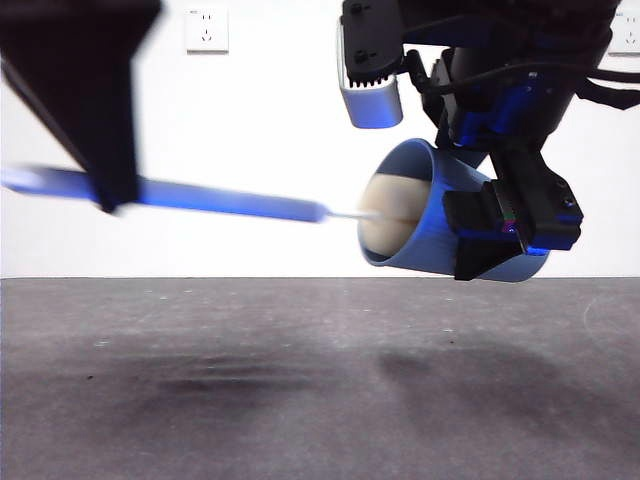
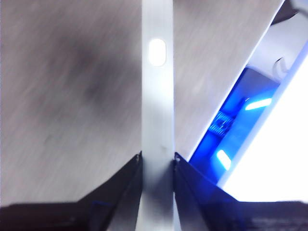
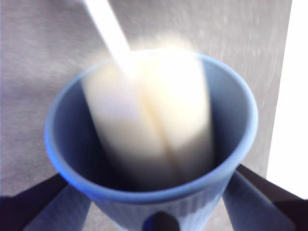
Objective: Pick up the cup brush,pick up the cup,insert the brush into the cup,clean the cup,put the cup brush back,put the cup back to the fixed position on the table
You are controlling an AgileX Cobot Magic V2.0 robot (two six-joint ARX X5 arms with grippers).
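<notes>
My right gripper (image 1: 500, 235) is shut on the blue cup (image 1: 425, 225) and holds it tilted on its side above the table (image 1: 320, 380), mouth toward the left. My left gripper (image 1: 110, 195) is shut on the cup brush's grey handle (image 1: 220, 197) and holds it nearly level. The cream sponge head (image 1: 390, 215) sits inside the cup's mouth. In the right wrist view the sponge (image 3: 154, 115) fills much of the cup (image 3: 231, 144), blurred. In the left wrist view the handle (image 2: 157, 96) runs straight out between the jaws of my left gripper (image 2: 157, 163).
A white wall with a power socket (image 1: 206, 29) stands behind the table. Soft shadows of both arms lie on the table surface. A blue-lit device (image 2: 236, 125) shows at the table's edge in the left wrist view.
</notes>
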